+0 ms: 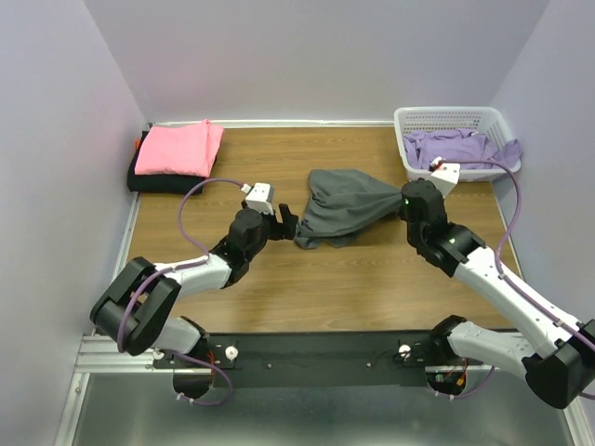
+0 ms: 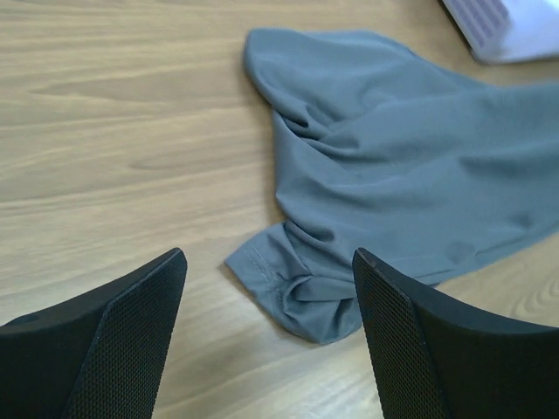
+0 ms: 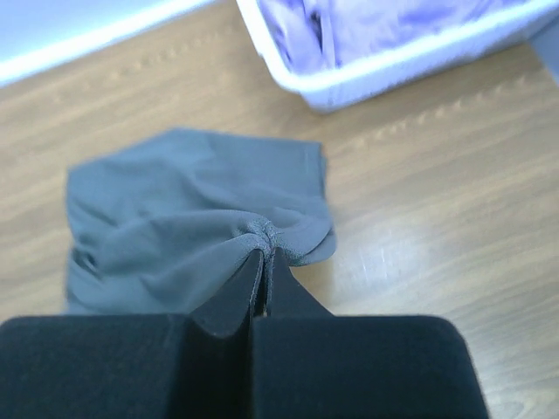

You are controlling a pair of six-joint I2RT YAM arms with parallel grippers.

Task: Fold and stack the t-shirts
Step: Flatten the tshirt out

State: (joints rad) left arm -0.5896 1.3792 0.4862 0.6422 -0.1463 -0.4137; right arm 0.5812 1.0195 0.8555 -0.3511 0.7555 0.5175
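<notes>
Charcoal t-shirt (image 1: 349, 206) is lying crumpled mid-counter (image 1: 325, 288), stretching between the two arms. Right claw (image 1: 407, 199) is pinching a bunched fold at the shirt's right end; in the right wrist view its fingers are pressing together on the cloth (image 3: 265, 253), with the fabric puckering at the tips. Left claw (image 1: 290, 223) is hovering at the shirt's left end, spread wide. In the left wrist view a hemmed corner of the shirt (image 2: 393, 175) is sitting between the parted fingers (image 2: 269, 255); can't tell if either finger is touching it. Pink t-shirt (image 1: 177, 147) is lying folded on top of black t-shirt (image 1: 149, 181) at the far left corner. Lavender t-shirts (image 1: 456, 147) are piling loose in the white basket (image 1: 446, 113) at the far right, one draping over the rim.
</notes>
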